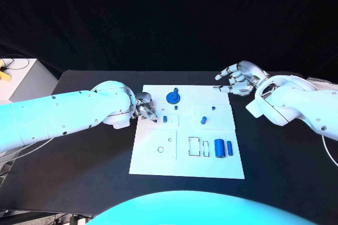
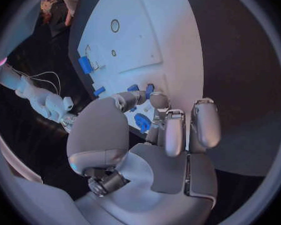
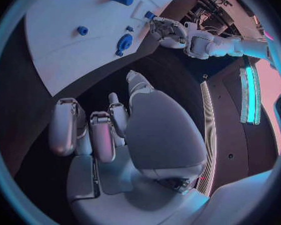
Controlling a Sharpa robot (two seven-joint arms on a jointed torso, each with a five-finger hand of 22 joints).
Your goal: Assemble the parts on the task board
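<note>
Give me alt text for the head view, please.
A white task board lies on a black table with small blue parts on it. The left robot hand reaches its left edge; the right robot hand hovers loosely curled beyond its far right corner.

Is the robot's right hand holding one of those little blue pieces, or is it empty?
Empty. The right hand hovers over the black table beside the task board, fingers loosely curled around nothing; its wrist view shows bare fingers.

A black curtain (image 1: 169,29) hung behind the black table (image 1: 84,176); a white cabinet (image 1: 25,80) stood left.
</note>
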